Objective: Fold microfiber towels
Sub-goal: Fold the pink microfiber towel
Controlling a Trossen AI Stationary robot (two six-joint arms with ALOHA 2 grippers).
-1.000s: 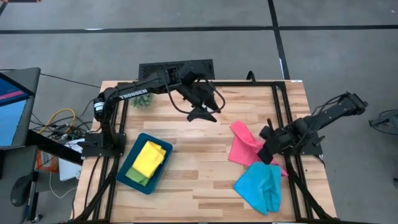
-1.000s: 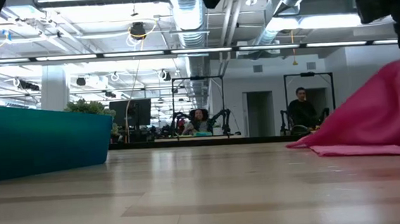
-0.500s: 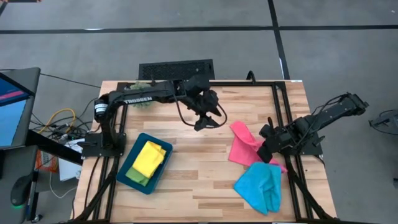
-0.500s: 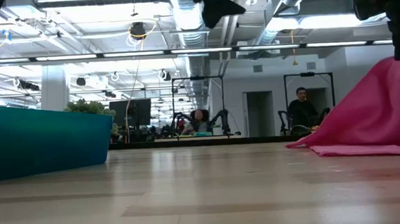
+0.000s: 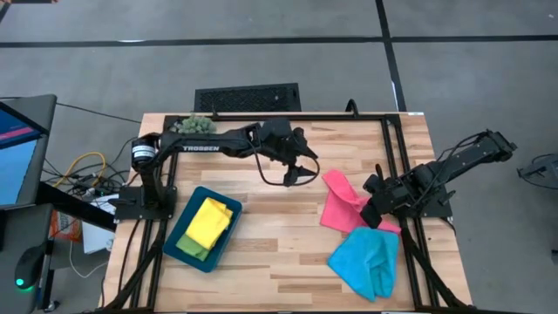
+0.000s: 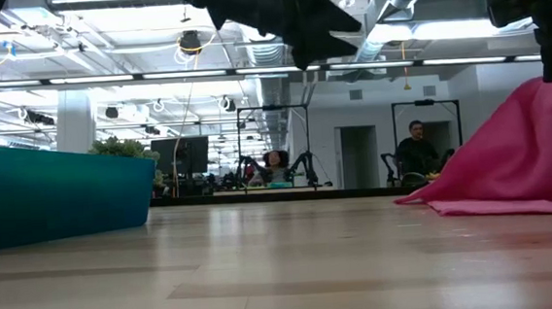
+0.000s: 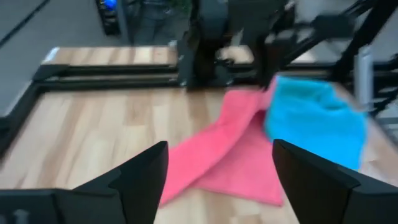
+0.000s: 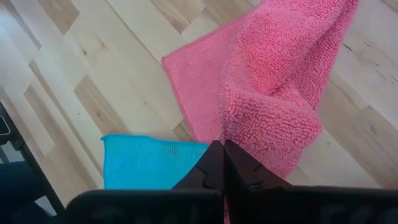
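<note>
On the table's (image 5: 279, 253) right half we find the pink towel (image 5: 340, 208) lying crumpled, its long axis running from the far middle toward the near right edge, just beside the light blue towel (image 5: 366, 262). Our right gripper (image 5: 377, 215) is nearer, clenched on the pink towel's edge; our left gripper (image 5: 296, 173) hangs released (fingers spread wide) to the towel's left. The yellow towel (image 5: 209, 220) sits in the teal tray (image 5: 181, 247). On the left arm (image 5: 196, 146) we read "TROSSEN".
</note>
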